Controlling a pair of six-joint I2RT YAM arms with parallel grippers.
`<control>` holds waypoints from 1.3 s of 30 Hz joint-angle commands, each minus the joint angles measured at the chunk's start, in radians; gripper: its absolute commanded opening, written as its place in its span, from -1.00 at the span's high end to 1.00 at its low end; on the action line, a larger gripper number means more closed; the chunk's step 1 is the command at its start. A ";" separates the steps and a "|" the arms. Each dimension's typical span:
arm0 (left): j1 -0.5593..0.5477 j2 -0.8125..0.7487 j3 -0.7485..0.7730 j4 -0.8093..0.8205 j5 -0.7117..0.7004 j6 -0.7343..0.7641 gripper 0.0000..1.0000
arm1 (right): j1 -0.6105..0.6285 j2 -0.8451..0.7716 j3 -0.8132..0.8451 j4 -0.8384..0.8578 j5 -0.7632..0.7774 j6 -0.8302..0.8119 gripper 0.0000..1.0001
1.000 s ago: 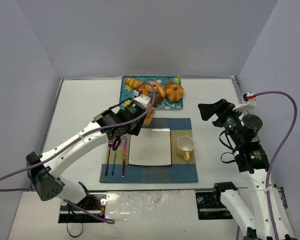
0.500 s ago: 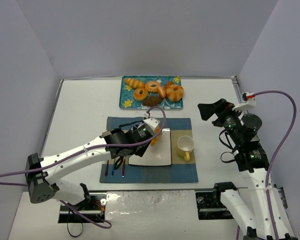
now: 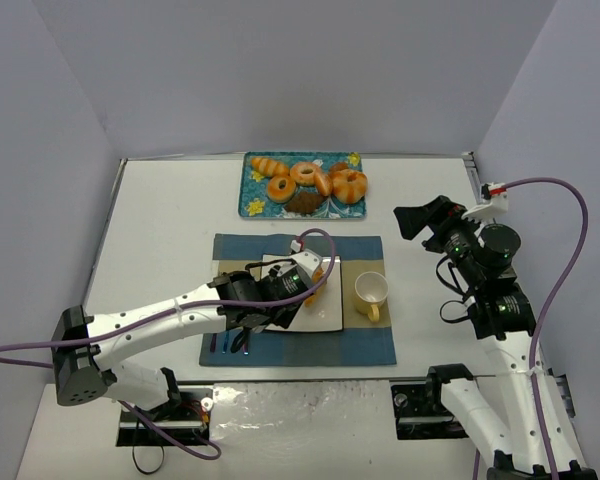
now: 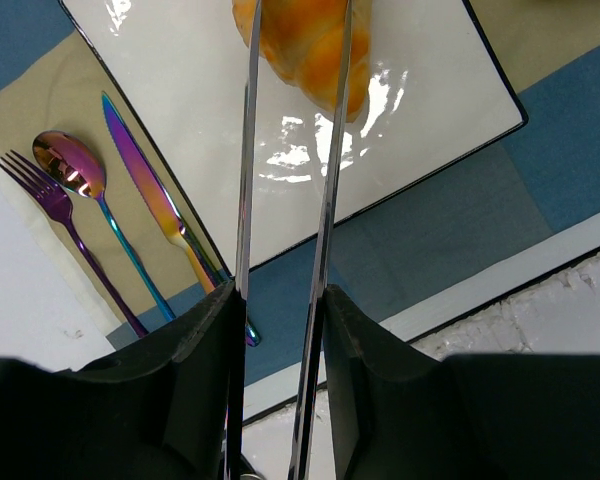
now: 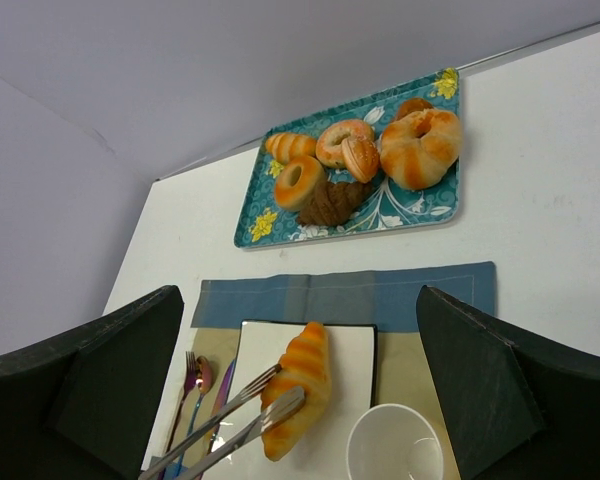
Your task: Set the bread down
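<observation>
Left end effector pinches the bread just over the white plate, on the placemat mid-table. Toward the table's right edge, the right end effector hangs spread wide, gripping nothing.

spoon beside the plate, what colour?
Iridescent purple-pink spoon, handle shading to blue; clearest in the left wrist view.

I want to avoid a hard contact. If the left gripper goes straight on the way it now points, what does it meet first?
Probably the white square plate: the left gripper, shut on the croissant, points down at it, croissant first. The gap is unclear.
</observation>
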 commanded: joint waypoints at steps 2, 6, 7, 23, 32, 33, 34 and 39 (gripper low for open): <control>-0.017 -0.037 0.003 0.057 -0.035 -0.044 0.77 | -0.003 0.016 0.023 0.092 -0.008 -0.012 -1.00; -0.025 -0.035 -0.009 0.054 -0.040 -0.057 0.76 | -0.003 0.020 0.023 0.094 -0.007 -0.012 -1.00; -0.026 -0.036 -0.011 0.053 -0.042 -0.059 0.76 | -0.003 0.020 0.022 0.095 -0.006 -0.012 -1.00; -0.030 -0.071 -0.031 0.008 -0.058 -0.077 0.58 | -0.003 0.015 0.002 0.106 -0.004 -0.003 -1.00; -0.030 -0.075 -0.040 -0.002 -0.051 -0.080 0.37 | -0.003 0.014 0.002 0.107 -0.001 0.003 -1.00; -0.030 -0.076 -0.040 -0.003 -0.051 -0.080 0.36 | -0.003 0.014 0.002 0.106 -0.001 0.003 -1.00; -0.031 -0.077 -0.041 -0.004 -0.051 -0.080 0.34 | -0.003 0.014 0.002 0.105 -0.001 0.003 -1.00; -0.032 -0.083 -0.042 -0.002 -0.047 -0.080 0.16 | -0.003 0.017 0.004 0.106 0.000 0.001 -1.00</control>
